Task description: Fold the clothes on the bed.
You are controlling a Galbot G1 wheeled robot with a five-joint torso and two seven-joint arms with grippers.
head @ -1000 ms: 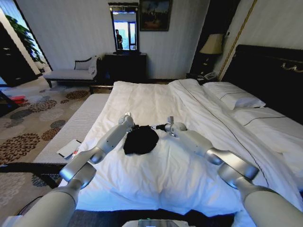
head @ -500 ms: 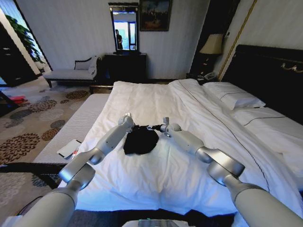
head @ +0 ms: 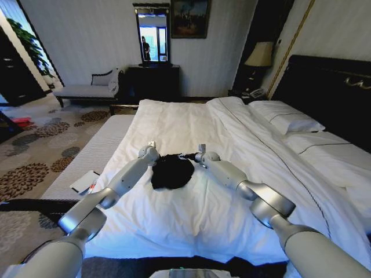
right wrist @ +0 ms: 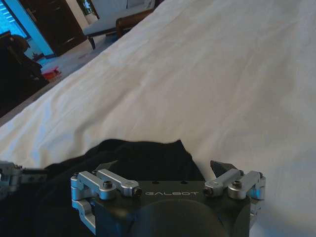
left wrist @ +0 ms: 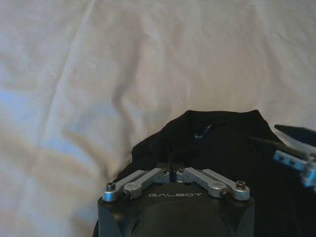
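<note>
Finds the clothes (head: 172, 172) bunched in a dark rounded heap on the white duvet of the bed (head: 191, 220), about midway across and well short of the pillows (head: 290, 119), with bare sheet on every side. Places the left gripper (head: 153, 152) at the heap's far left corner and the right gripper (head: 191, 155) at its far right corner, low against the cloth, so that the fabric stretches from both claws back toward the robot. Shows, through the left wrist camera, the left fingertips (left wrist: 165, 169) drawn together right on the black cloth; cannot say whether a fold sits pinched between them. Shows, through the right wrist camera, the right fingers (right wrist: 219, 167) spread wide apart, gripping nothing, with the garment's far hem just beneath and the white duvet beyond. Offers no clear long axis in the crumpled heap, perhaps a little longer from far edge to near edge than across, and no lettering to read. Judges neither arm nearer, both being at the same far edge and roughly level with each other. Suggests, as a guess only, a hold on the two far corners as the hinge of the coming move, with the spread right claw needing to close on its corner first
</note>
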